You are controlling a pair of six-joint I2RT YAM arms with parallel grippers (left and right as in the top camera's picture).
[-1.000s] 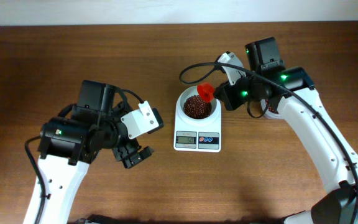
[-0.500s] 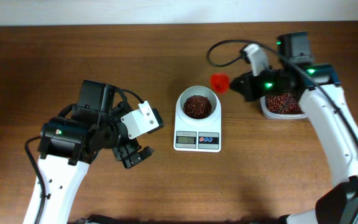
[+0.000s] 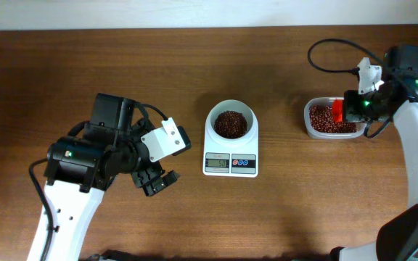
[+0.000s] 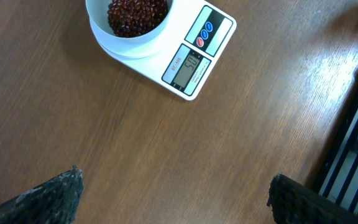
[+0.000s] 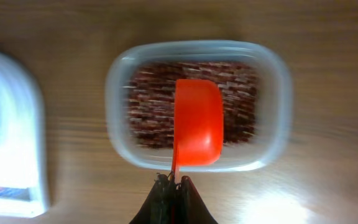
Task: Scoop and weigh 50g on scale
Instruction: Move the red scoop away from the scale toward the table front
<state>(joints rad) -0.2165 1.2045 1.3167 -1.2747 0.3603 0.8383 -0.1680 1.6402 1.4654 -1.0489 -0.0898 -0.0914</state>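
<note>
The white scale stands mid-table with a round white bowl on it, holding a heap of dark red-brown beans. In the left wrist view the scale shows digits that look like 50. My right gripper is shut on the thin handle of an orange-red scoop, which hovers over the clear tub of beans. In the right wrist view the gripper pinches the handle and the scoop faces the tub. My left gripper is open over bare wood, left of the scale.
The left gripper's dark fingers stand far apart with only wooden tabletop between them. A black cable loops above the right arm. The tub sits near the table's right side; the scale shows blurred at the left of the right wrist view.
My right arm has carried the scoop from above the bowl on the scale rightward to above the bean tub. The left arm has not moved.
</note>
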